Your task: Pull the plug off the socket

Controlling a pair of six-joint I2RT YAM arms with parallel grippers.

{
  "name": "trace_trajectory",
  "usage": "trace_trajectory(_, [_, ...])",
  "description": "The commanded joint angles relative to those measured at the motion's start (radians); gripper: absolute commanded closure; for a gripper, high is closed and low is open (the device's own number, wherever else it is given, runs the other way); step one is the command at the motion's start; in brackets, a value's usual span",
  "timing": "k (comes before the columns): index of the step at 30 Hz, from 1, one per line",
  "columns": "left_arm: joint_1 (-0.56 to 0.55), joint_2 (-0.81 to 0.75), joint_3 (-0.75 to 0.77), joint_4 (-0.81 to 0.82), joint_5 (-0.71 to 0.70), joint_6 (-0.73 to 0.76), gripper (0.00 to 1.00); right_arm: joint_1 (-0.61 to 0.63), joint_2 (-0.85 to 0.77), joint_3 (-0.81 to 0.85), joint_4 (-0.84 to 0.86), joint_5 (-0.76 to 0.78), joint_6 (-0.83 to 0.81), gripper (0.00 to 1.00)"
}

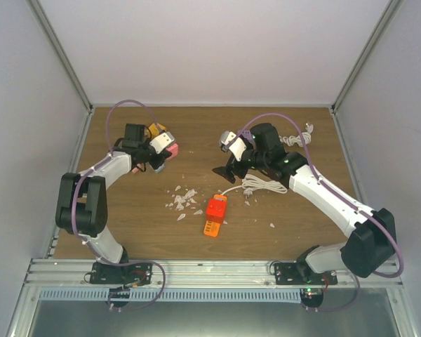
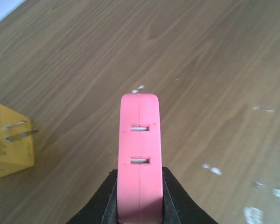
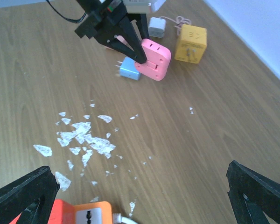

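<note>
The left wrist view alone shows the face of the pink socket (image 2: 140, 140): a smooth, round-cornered plastic block with two narrow slots, both empty; the left gripper (image 2: 140, 171) is clamped on its lower sides with black fingers. At nine o'clock of it in that view lies a yellow cube (image 2: 9, 140) with two metal prongs. The right wrist view shows the blue plug (image 3: 129, 71): a small pale-blue block with metal prongs, out of the socket and just beside it, at the socket's nine o'clock; whether the two touch I cannot tell. The same view shows a small white charger (image 3: 157, 26) beyond them at twelve o'clock. The right gripper (image 3: 139, 168) has its jaws wide apart and holds nothing; its black fingers (image 3: 23, 196) stand at the lower corners, and the blue plug lies well apart from them, toward twelve o'clock. Only the top view gives the whole layout: a brown wood-grain table (image 1: 126, 210); an orange power strip (image 1: 215, 215) near its middle; a coiled white cord (image 1: 263, 186) at the strip's two o'clock, with a strand reaching the strip's far end; the pink socket at the strip's ten o'clock. Ragged white flakes (image 3: 86, 140) are scattered on the wood between the strip and the socket.
</note>
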Motion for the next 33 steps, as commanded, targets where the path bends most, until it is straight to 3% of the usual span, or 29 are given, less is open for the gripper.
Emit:
trace_trajectory(1, [-0.046, 0.075, 0.036, 0.162, -0.184, -0.001, 0.92, -0.018, -0.026, -0.019, 0.055, 0.043, 0.046, 0.0])
trace_trajectory(18, [-0.19, 0.206, -0.045, 0.381, -0.587, 0.113, 0.9, -0.058, -0.054, -0.083, -0.017, -0.159, -0.076, 0.0])
trace_trajectory(22, [-0.209, 0.231, -0.052, 0.383, -0.619, 0.12, 0.89, -0.057, -0.058, -0.085, -0.066, -0.188, -0.119, 0.0])
trace_trajectory(33, [-0.222, 0.19, -0.045, 0.216, -0.453, 0.039, 0.49, -0.002, -0.038, -0.144, -0.117, -0.111, -0.233, 0.01])
